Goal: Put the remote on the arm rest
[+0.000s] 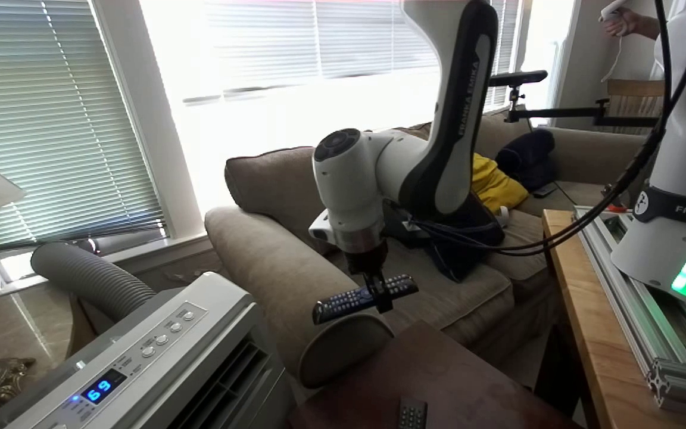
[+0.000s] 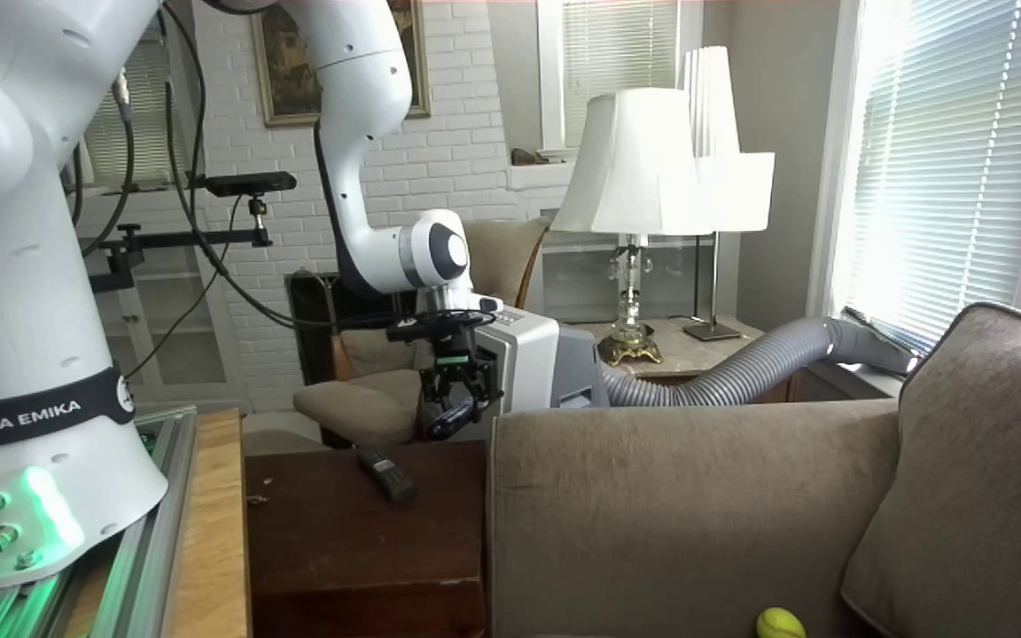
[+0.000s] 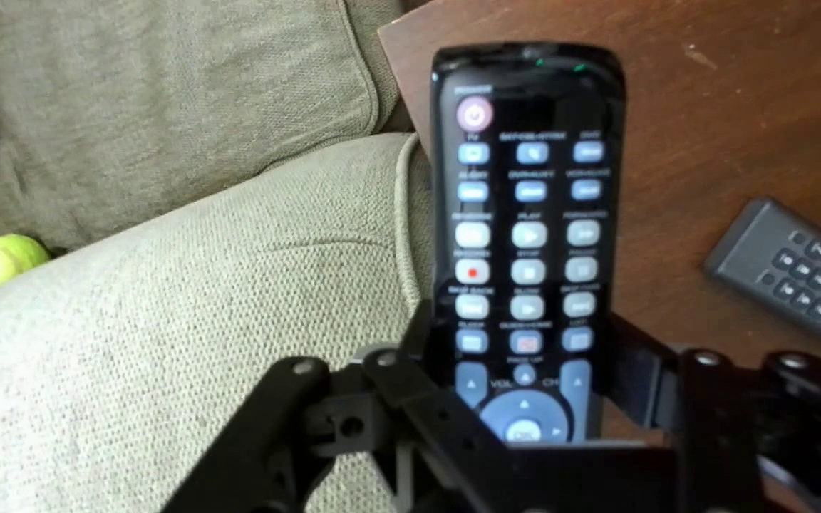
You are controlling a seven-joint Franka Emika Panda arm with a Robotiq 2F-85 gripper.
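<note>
Grasping was already done, for the gripper [image 3: 524, 356] had its jaws pinching the remote [image 3: 529, 228] in the air near the arm rest [image 1: 277, 268], while placing and releasing were left.

Arm rest [image 3: 254, 306] looks matt cloth from here, coarse weave. Remote [image 3: 530, 228] near it: smooth glossy plastic. Table [image 2: 342, 549] just beside arm rest: smooth wood, slight sheen, few scuffs. Air conditioner [image 1: 218, 313] near arm rest: smooth plastic. Hose [image 1: 96, 280] farther from arm rest: ribbed, matt, plastic-looking to me.
</note>
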